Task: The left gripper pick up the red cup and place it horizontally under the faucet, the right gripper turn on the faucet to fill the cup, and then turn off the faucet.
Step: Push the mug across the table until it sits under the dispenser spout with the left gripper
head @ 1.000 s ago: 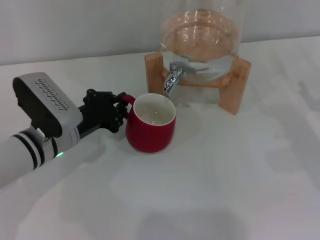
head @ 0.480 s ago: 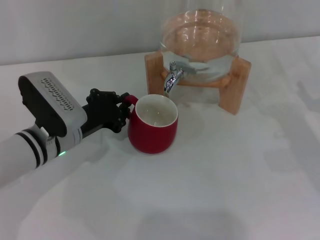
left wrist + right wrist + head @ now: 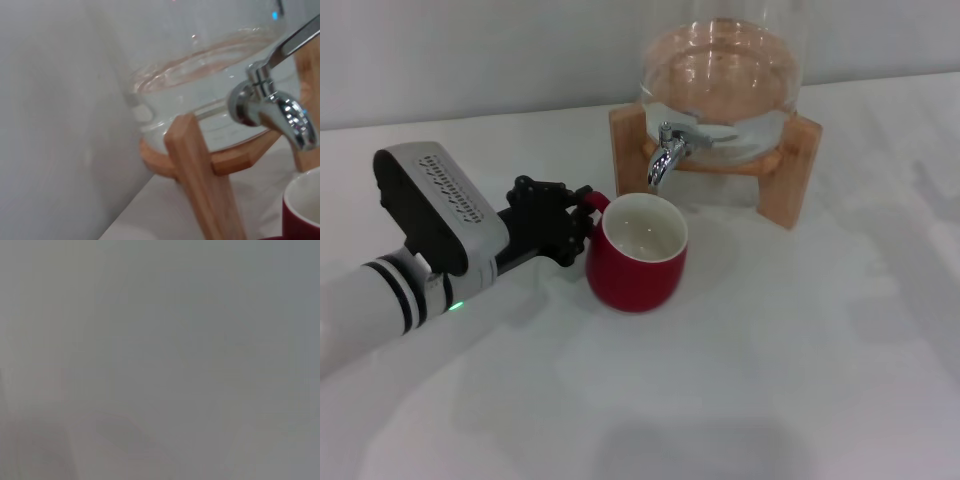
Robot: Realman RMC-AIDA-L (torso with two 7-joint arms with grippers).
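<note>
Left gripper: reaches in from the robot's left, low over the table; its black clawed fingers are drawn in close around the small loop handle of the red cup, gripping it; the light grey perforated housing sits behind them, then the white arm banded in black, with a green light lit on the wrist.
Red cup: upright on the white table, mouth upward, cream-white inside showing; handle turned toward the left gripper; its far rim lies just below the spout of the faucet, the body a little nearer the robot than the spout; in the left wrist view only a corner of the rim shows, below the spout.
Faucet: chrome spigot with lever top and downturned spout, fixed to the front of the glass dispenser; no water visible at the spout; seen close in the left wrist view.
Glass dispenser: clear, holding water; rests in a wooden stand at the far side of the table, before a pale wall.
Right gripper: in none of the views; the right wrist view shows only a featureless grey field.
</note>
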